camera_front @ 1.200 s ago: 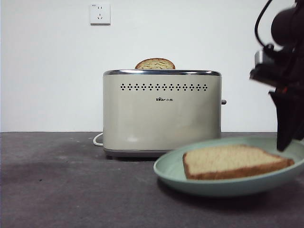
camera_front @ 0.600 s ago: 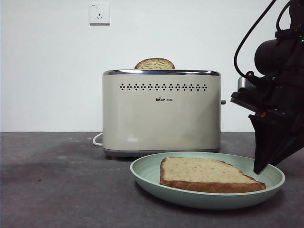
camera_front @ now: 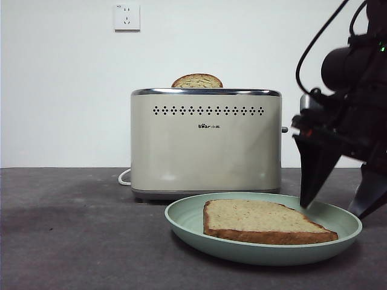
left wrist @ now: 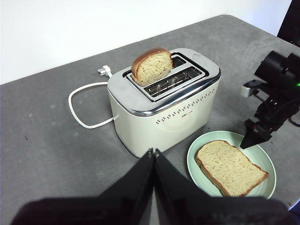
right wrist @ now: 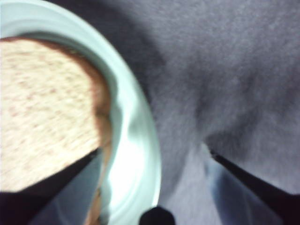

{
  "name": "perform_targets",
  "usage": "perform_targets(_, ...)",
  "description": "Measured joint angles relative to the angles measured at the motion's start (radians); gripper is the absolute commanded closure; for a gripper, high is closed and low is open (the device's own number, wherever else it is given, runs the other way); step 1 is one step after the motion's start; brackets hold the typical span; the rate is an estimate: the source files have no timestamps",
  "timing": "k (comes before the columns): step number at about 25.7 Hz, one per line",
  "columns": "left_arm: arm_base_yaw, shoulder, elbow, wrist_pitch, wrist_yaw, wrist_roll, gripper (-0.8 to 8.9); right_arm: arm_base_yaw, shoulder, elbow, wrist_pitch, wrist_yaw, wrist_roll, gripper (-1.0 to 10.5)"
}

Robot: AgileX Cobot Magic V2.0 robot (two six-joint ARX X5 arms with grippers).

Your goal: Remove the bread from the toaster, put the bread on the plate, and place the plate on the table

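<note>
The bread (camera_front: 263, 220) lies flat on the pale green plate (camera_front: 181, 219), which rests on the grey table (camera_front: 72, 241) just in front of the cream toaster (camera_front: 205, 145). My right gripper (camera_front: 331, 208) stands open over the plate's right rim, one jaw inside the rim near the bread and one outside it. In the right wrist view the plate rim (right wrist: 136, 117) runs between the spread jaws of my right gripper (right wrist: 153, 152). My left gripper (left wrist: 153, 152) is shut and empty, held back above the table before the toaster (left wrist: 164, 103).
A narrower second slice (camera_front: 197, 81) stands in the toaster's rear slot. The white cord (left wrist: 79, 108) loops on the table behind and to the left of the toaster. A wall socket (camera_front: 127, 17) is on the white wall.
The plate with the bread came down from a tilted, raised position, moved left and now sits flat on the table. The right gripper has opened and let go of the rim.
</note>
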Motion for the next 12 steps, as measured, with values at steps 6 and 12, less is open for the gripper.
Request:
perform_targets(6,0.0,0.0,0.0,-0.013,0.0,0.0,8.21,0.0,-0.339,0.0,-0.154,0.0,-0.021,5.7)
perform_targets(12,0.0,0.0,0.0,-0.019,0.0,0.0,8.21,0.037,-0.668,0.0,-0.323,-0.092,-0.054,6.3)
